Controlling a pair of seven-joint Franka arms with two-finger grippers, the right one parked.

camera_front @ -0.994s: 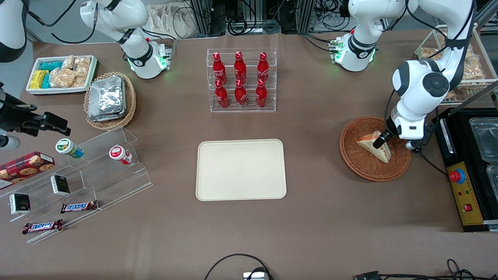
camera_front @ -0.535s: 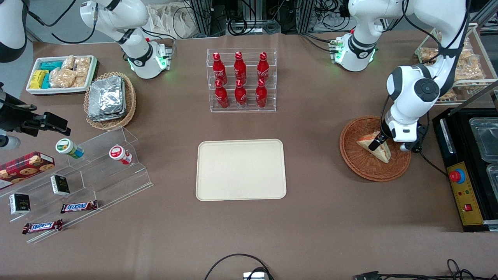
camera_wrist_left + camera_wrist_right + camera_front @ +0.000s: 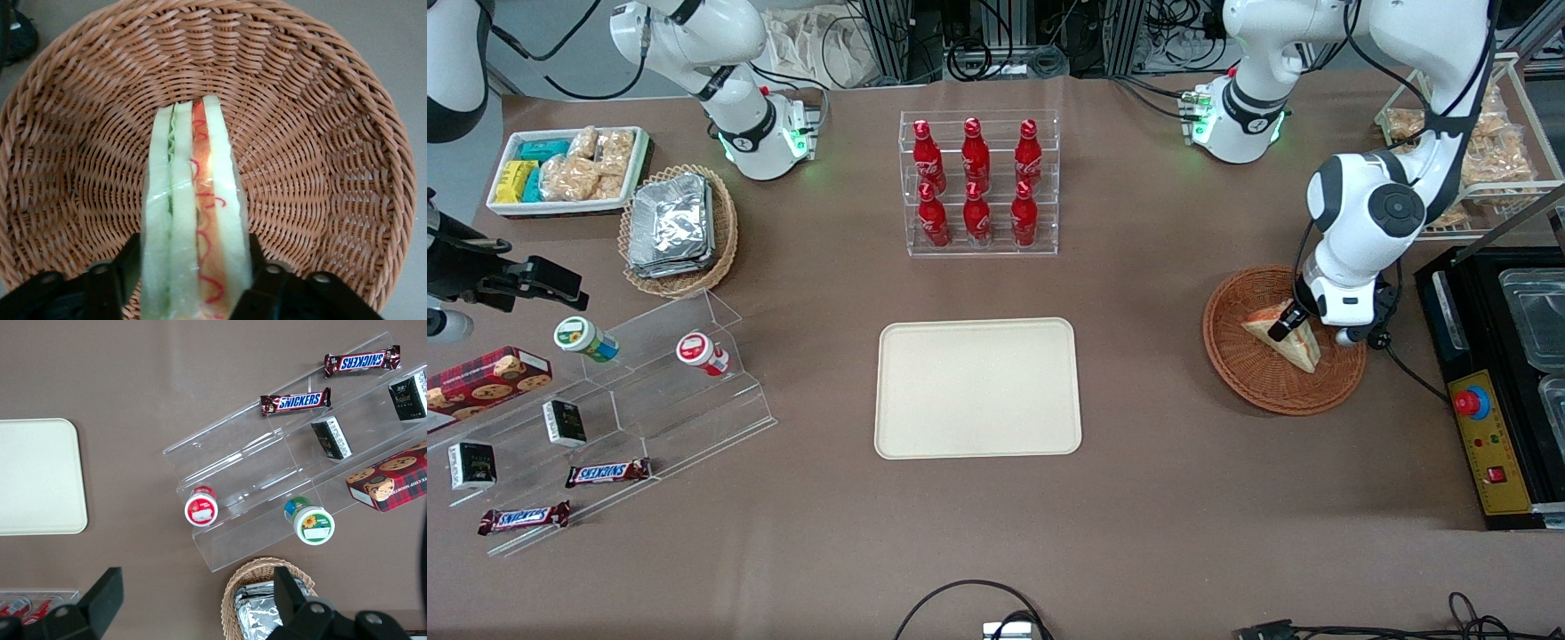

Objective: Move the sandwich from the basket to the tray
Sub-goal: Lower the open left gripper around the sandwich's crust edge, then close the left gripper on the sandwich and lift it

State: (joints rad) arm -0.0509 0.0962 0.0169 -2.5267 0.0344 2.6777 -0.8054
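Gripper (image 3: 193,283) clamped on the sandwich (image 3: 193,220), mid-right of the front frame | sandwich upright in the wicker basket (image 3: 1258,387) | tray (image 3: 978,388) at centre, bare | risk: slick clear wrap slips, or soft bread squashes.

My working arm is glossy white, built of rounded segments with dark grey circular joint caps and black bands at the seams. A black cable loops along its upper links. Its base shows a green light and small red fittings. The gripper (image 3: 1286,322) has black jaws with rounded screw bosses at their roots.
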